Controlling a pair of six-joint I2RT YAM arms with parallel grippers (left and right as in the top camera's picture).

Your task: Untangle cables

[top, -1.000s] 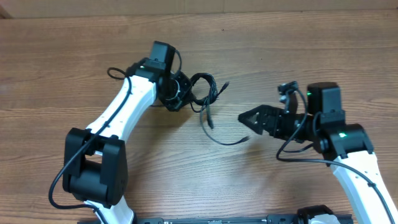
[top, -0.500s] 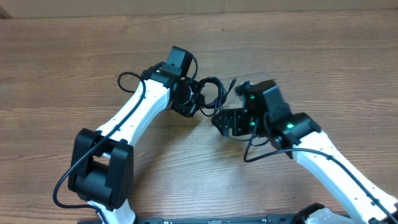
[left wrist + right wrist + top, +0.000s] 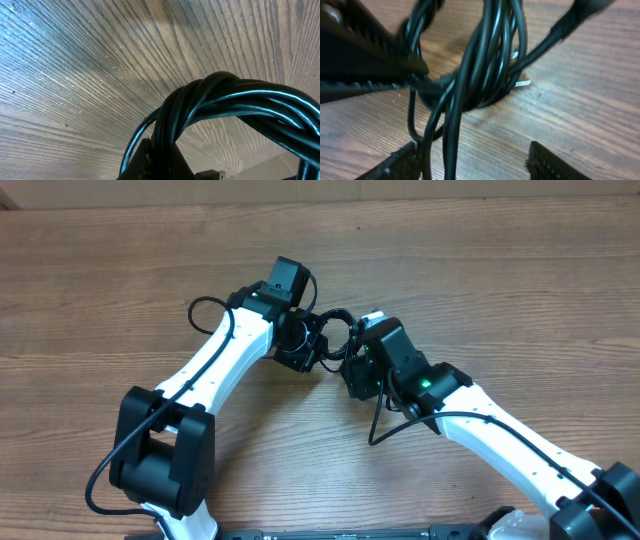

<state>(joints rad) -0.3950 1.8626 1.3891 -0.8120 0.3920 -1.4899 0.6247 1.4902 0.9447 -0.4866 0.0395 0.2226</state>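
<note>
The cables (image 3: 338,326) form a coiled black bundle just above the table, between my two grippers. My left gripper (image 3: 316,344) is shut on the bundle; in the left wrist view the twisted cords (image 3: 225,100) rise out of its closed fingers (image 3: 170,162). My right gripper (image 3: 349,363) reaches into the bundle from the right. Its jaws stand apart in the right wrist view, where two strands (image 3: 452,145) hang between them close to the left finger (image 3: 395,165), away from the right one. The bundle's loop (image 3: 490,60) fills the top of that view, with small metallic tips (image 3: 522,84) showing.
Bare wooden table (image 3: 500,270) lies all round. Both white arms meet near the table's middle, the left arm (image 3: 215,370) coming from the lower left and the right arm (image 3: 500,435) from the lower right. A thin wire (image 3: 385,425) loops under the right arm.
My right gripper swung in from the right to the bundle, and its jaws have narrowed around hanging strands. My left gripper shifted slightly right with the bundle, then held still.
</note>
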